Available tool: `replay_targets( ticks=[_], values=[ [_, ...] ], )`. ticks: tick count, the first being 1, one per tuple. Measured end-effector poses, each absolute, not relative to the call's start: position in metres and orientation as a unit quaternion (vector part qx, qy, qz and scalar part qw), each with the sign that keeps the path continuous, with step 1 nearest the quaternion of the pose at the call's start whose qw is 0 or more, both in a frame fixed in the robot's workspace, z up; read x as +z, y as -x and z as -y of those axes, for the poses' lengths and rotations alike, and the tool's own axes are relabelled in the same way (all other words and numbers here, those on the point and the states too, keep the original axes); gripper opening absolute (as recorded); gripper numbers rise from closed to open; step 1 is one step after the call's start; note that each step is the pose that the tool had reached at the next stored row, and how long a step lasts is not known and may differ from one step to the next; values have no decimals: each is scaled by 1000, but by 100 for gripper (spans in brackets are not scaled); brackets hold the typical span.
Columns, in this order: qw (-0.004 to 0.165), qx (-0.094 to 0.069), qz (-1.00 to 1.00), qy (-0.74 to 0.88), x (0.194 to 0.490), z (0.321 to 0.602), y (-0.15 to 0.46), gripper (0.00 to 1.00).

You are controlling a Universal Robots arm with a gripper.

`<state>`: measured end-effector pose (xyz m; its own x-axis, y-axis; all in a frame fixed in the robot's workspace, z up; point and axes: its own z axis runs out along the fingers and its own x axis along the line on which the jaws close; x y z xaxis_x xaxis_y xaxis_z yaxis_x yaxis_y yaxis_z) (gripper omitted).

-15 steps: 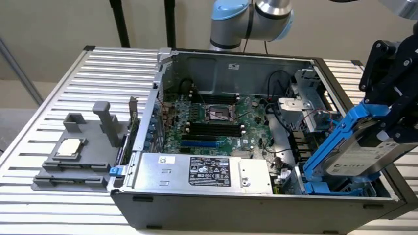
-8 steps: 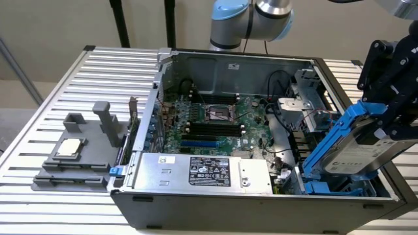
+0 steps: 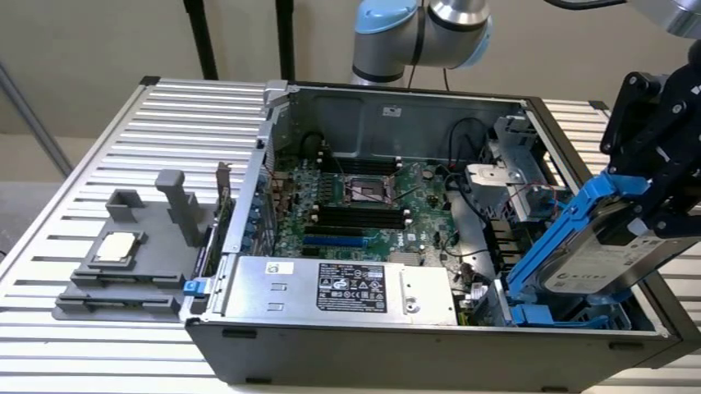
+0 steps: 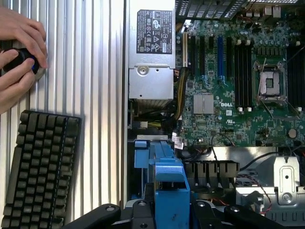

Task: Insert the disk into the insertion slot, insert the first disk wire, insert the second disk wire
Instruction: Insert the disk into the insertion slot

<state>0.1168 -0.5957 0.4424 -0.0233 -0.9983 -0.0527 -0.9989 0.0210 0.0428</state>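
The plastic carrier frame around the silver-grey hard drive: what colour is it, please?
Carrier frame: bright blue, best in the exterior view.

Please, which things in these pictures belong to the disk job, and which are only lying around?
For the job: the disk, held tilted in the gripper; the insertion slot with blue rails.
Lying about: the small chip on its grey stand; the keyboard; the silver box with a black label; a person's hands.

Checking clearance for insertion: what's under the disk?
Under the tilted disk, blue rails of the insertion slot show inside the case. The slot floor directly beneath is covered by the disk.
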Motion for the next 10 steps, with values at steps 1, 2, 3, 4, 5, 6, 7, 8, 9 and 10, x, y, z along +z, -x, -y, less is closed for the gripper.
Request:
replay_targets(
  ticks=[1, 2, 3, 4, 5, 6, 7, 8, 9, 10],
  values=[
    [4, 34, -714, 699, 442, 596, -117, 32],
    [4, 34, -714, 699, 441, 596, -117, 32],
    [4, 34, -714, 699, 441, 596, -117, 32],
    [4, 34, -714, 699, 440, 596, -117, 32],
    [5, 35, -714, 699, 440, 596, -117, 32],
    [5, 35, -714, 699, 439, 596, -117, 32],
    [6, 36, -714, 700, 439, 596, -117, 32],
    [6, 37, -713, 700, 438, 596, -117, 32],
    [8, 38, -713, 701, 438, 596, -117, 32],
    [9, 39, -712, 701, 438, 596, -117, 32]
  ],
)
